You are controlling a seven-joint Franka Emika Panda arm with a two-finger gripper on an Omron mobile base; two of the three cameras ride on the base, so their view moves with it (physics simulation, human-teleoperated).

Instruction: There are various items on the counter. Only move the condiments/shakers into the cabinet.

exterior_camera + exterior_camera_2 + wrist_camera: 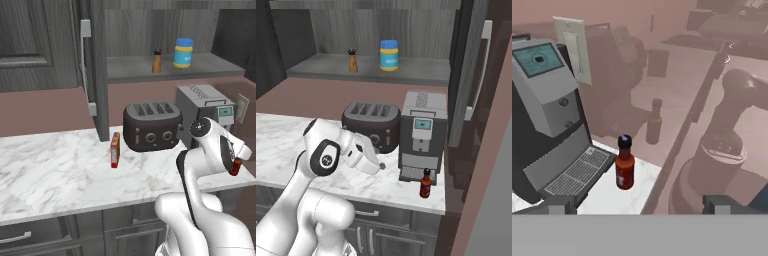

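The brown shaker point(157, 61) and the blue-lidded jar point(183, 52) already stand on the cabinet point(165, 67) shelf at upper right, leaving the dark red bottle point(625, 163) on the counter point(406, 187) corner, low in the hand view between the wide-open, empty gripper point(639, 205) tips.

The 2 base views look forward and down from behind the arm, left and right. Both share the marble tabletop point(60, 170), toaster point(151, 126), coffee machine point(422, 134) and cabinet shelf point(371, 70). Hand view sits low and close at the tabletop's end, facing the dark red bottle point(625, 163) beside the coffee machine's drip tray point(577, 172).
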